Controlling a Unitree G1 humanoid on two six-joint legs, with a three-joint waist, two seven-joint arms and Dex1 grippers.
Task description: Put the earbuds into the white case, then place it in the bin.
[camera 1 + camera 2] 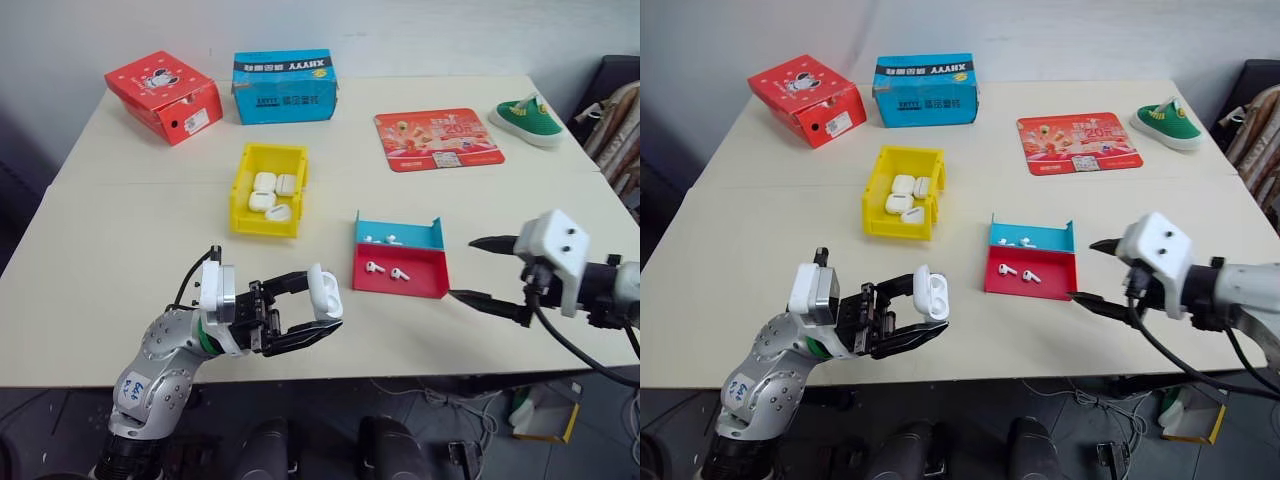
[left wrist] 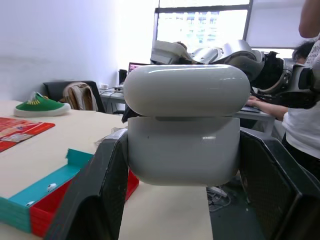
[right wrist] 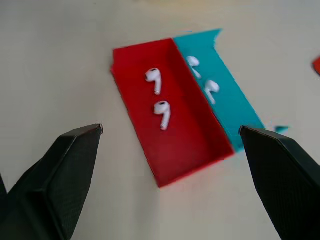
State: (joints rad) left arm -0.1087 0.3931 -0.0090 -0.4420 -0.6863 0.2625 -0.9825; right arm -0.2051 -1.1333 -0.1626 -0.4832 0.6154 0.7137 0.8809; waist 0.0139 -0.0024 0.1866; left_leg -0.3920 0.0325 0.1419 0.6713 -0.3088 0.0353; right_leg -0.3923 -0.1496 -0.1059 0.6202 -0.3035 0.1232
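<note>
Loading step in hand, judging by the layout; at left, left gripper clamped on the white case, lid flipped up, held above the table's near edge; further back, the bin already holding 4 cases; right of centre, 2 earbuds in the red tray; at far right, right gripper spread wide, empty, just beside the tray; next, likely a fine pinch on 1 earbud.
</note>
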